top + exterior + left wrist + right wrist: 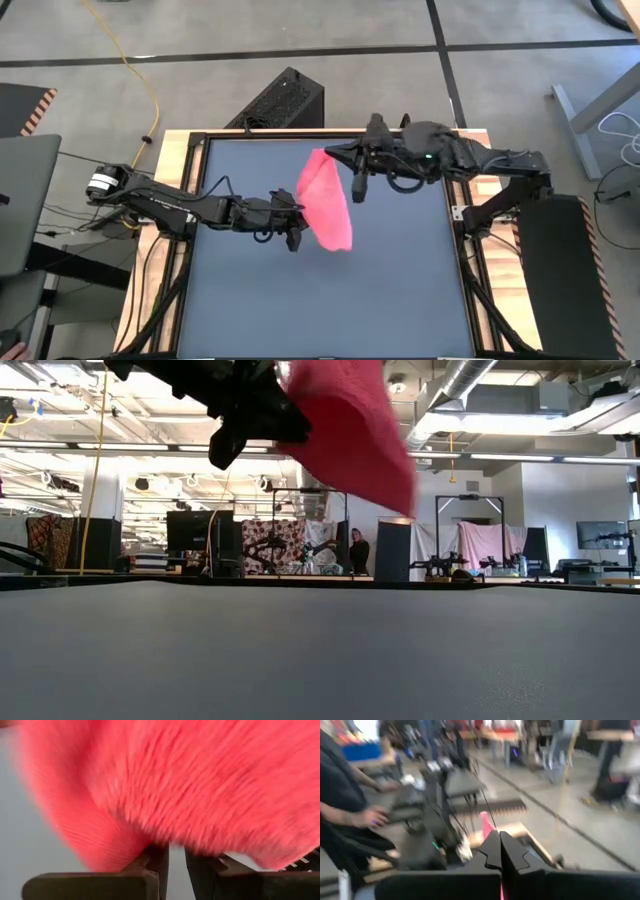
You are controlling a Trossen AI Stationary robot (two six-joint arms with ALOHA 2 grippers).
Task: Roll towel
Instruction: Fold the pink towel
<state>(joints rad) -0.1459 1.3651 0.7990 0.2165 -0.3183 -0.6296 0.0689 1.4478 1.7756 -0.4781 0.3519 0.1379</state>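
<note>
The towel (328, 205) hangs clear above the counter (330, 300), near its twelve o'clock half. It looks light, thin and limp, so it will likely sag and fold; edges or corners seem the best hold. The left gripper (292, 232), jaws nearly closed, pinches its nine o'clock edge; the right gripper (356, 188), jaws clenched, pinches its twelve o'clock end.

A dark grey, matte bench (330, 300) with a pale wooden rim is standing on a grey concrete floor (250, 30) crossed by dark seams. A yellow cable (150, 95) is trailing over that floor, and a black perforated box (280, 100) is sitting just behind the bench. Beyond, long ceiling light strips (520, 457) are glowing under silver ducts (455, 385), a tall dark cabinet (393, 550) is standing far off, and a person (357, 552) is waiting beside it.
</note>
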